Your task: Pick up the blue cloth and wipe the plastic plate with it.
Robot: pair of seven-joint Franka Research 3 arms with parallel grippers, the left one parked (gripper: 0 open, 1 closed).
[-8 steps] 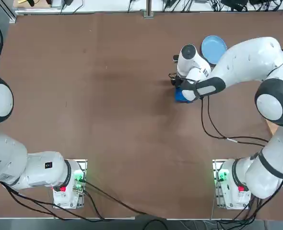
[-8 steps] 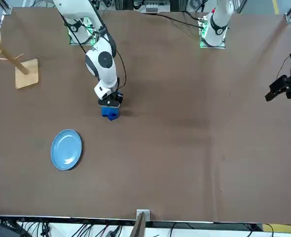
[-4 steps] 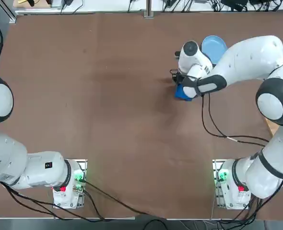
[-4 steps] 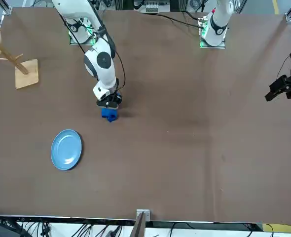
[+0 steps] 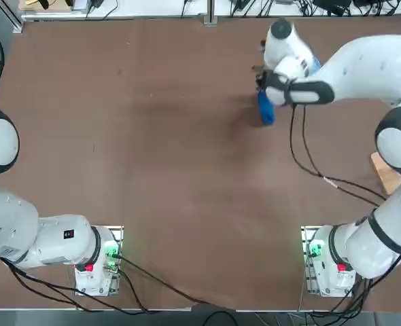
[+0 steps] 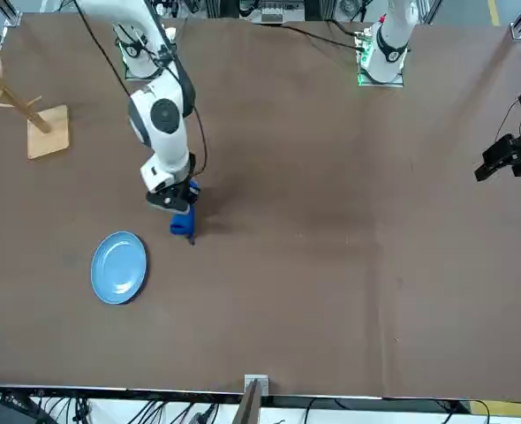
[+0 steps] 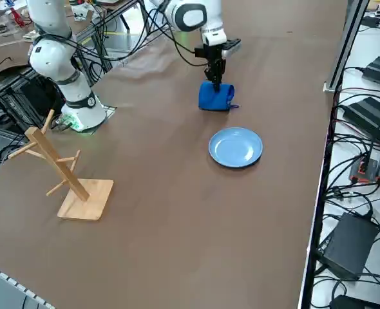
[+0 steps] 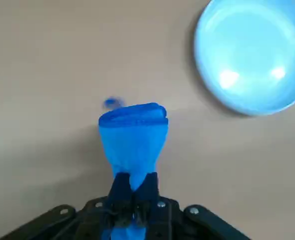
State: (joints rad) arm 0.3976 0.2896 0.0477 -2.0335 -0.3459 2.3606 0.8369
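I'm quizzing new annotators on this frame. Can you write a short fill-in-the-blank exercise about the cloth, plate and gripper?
1. The right gripper is shut on the ____ cloth.
2. The plastic plate holds ____ so far.
3. The cloth hangs ____ the gripper.
4. Beside the right arm's base stands a ____ rack.

Missing words: blue; nothing; below; wooden

The right arm reaches out over the counter (image 7: 177, 193), forearm bent downward, wrist pointing straight down. Its pincer (image 7: 215, 76) is clamped tight on the top of the blue cloth (image 7: 214, 96), which hangs directly beneath the closed fingers (image 8: 118, 192), its lower end above the counter.
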